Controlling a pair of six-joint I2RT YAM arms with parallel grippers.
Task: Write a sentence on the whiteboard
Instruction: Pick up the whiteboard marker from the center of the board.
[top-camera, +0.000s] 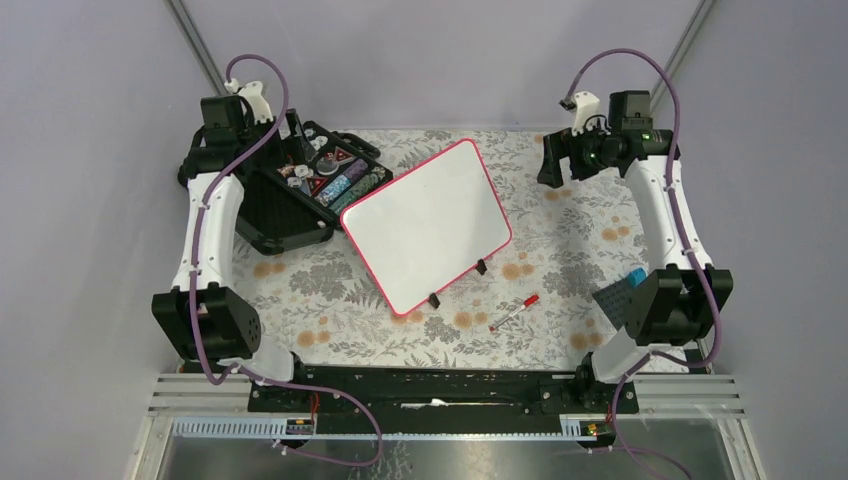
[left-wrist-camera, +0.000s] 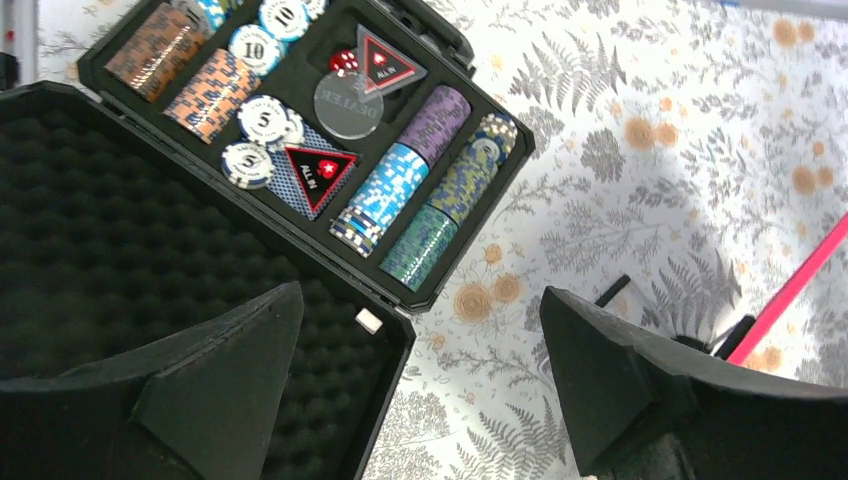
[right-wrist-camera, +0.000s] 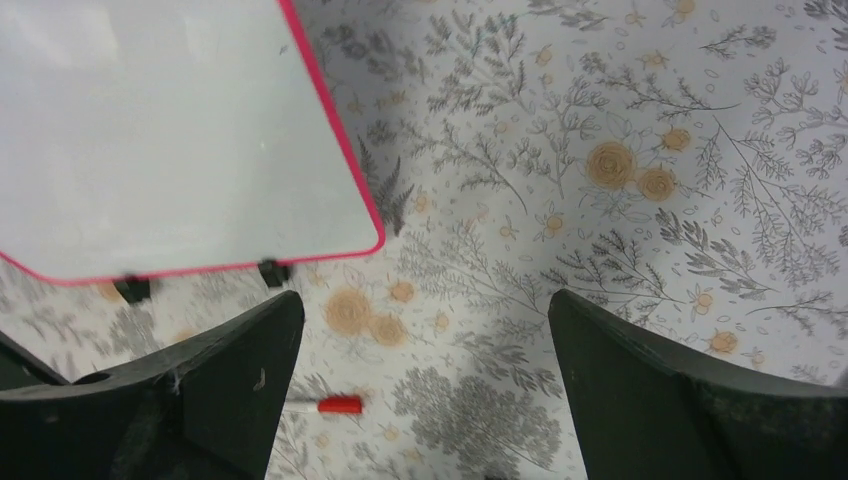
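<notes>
**Board blank, both arms empty**

The big white rectangular whiteboard with the red-pink rim (top-camera: 428, 225) lies mid-way across the flower-print surface (top-camera: 570, 230), turned at an angle, face blank. The left end effector (left-wrist-camera: 422, 305) is spread wide over the open black poker-chip case (left-wrist-camera: 300, 150). The right end effector (right-wrist-camera: 425, 305) is spread wide too, gripping nothing. A red-capped marker (top-camera: 514, 313) lies near the board's near edge.

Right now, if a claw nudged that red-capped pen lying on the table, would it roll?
Probably: the pen looks slim and round, lying flat on the flowered cloth, so a sideways push could roll it. It seems stiff and light, likely easy to lift.
</notes>
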